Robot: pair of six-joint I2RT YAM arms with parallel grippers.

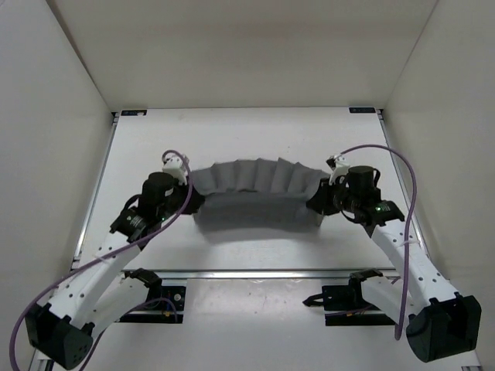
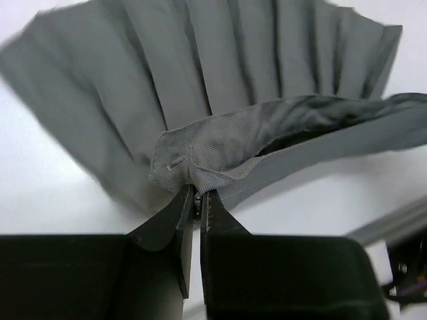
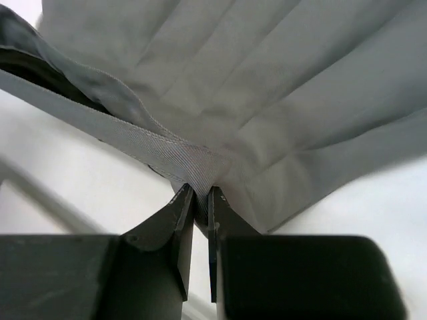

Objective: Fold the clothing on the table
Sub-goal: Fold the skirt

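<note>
Dark grey pleated clothing (image 1: 251, 182) arches across the centre of the top view, its near edge raised off the white table (image 1: 255, 247). The left gripper (image 2: 197, 197) is clenched on one near corner and the right gripper (image 3: 199, 197) on the other, likely holding that edge taut so the fold lands straight.

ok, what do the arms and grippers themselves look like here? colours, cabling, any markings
The left arm and right arm: white links with rows of small holes, black motor housings at the joints. A purple cable loops along the left one, a second purple cable along the right. The left gripper and right gripper: two matte black wedge-shaped fingers on a boxy black body. No readable markings.
</note>
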